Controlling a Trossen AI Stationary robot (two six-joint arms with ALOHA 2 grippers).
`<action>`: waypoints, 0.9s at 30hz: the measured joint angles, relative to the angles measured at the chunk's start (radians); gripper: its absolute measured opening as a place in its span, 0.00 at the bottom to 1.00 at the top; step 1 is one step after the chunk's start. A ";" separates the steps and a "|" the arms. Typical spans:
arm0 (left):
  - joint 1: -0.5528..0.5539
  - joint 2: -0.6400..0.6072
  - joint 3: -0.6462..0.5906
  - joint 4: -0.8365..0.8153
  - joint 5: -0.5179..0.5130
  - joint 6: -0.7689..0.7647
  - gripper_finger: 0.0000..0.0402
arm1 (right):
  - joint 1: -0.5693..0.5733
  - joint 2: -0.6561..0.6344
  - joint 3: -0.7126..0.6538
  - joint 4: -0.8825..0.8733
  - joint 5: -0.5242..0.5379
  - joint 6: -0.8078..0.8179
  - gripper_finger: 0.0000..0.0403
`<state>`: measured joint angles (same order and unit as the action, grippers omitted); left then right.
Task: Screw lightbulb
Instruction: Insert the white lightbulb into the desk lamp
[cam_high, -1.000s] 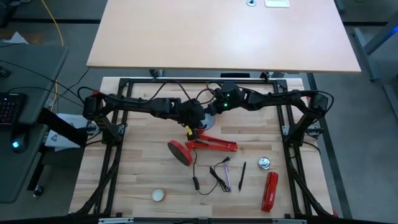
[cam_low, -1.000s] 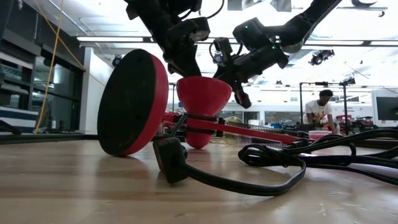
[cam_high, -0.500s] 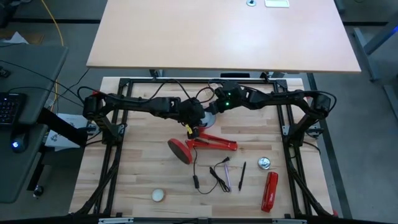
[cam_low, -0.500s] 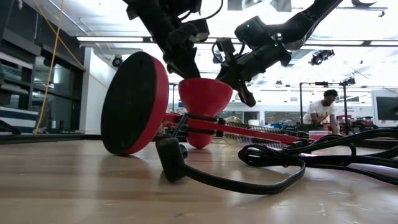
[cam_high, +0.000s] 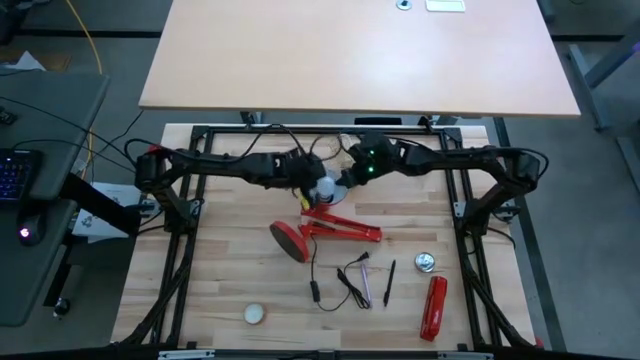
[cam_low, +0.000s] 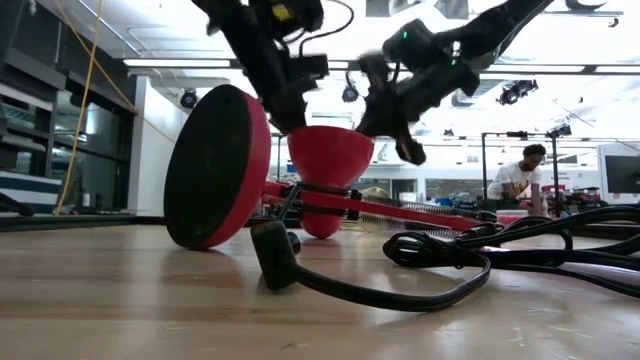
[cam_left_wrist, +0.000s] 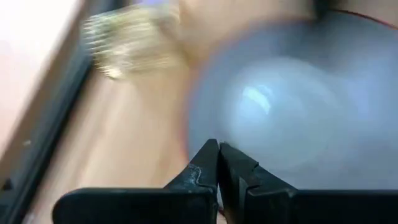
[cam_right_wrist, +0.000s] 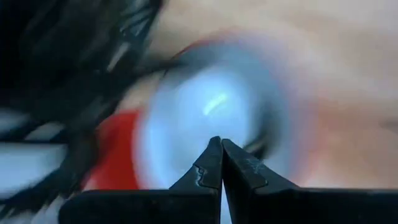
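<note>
The lightbulb (cam_high: 323, 187) sits inside the red lamp's shade (cam_low: 330, 155) at the table's (cam_high: 220, 290) far centre. My left gripper (cam_left_wrist: 217, 149) and right gripper (cam_right_wrist: 219, 144) are closed, empty, beside it. Risk: a knock tips the lamp, or the bulb is under-threaded.

Two arms, dark, slender jointed links, on a black tube frame around the table. Left arm (cam_high: 225, 165): red patch at the shoulder joint, black cables looped above the forearm, yellow tag near the wrist. Right arm (cam_high: 440, 160): green light on the wrist housing, black cable along the links. Fingers (cam_left_wrist: 199, 177): black, wedge-shaped, tapering to thin notched tips, on a flat black crossbar
</note>
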<state>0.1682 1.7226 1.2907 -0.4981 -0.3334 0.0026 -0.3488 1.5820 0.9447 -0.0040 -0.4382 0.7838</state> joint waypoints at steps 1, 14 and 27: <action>0.007 0.001 0.001 0.031 -0.015 -0.005 0.00 | 0.005 -0.007 0.003 -0.001 -0.007 -0.006 0.00; 0.106 -0.109 0.004 -0.028 -0.065 0.023 0.00 | -0.015 -0.093 0.002 -0.089 0.055 -0.061 0.00; -0.023 -0.109 0.005 0.075 0.283 -0.132 0.00 | -0.134 -0.006 0.003 0.090 -0.019 -0.049 0.00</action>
<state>0.1449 1.6139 1.2957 -0.4228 -0.0504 -0.1292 -0.4831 1.5761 0.9474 0.0861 -0.4576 0.7343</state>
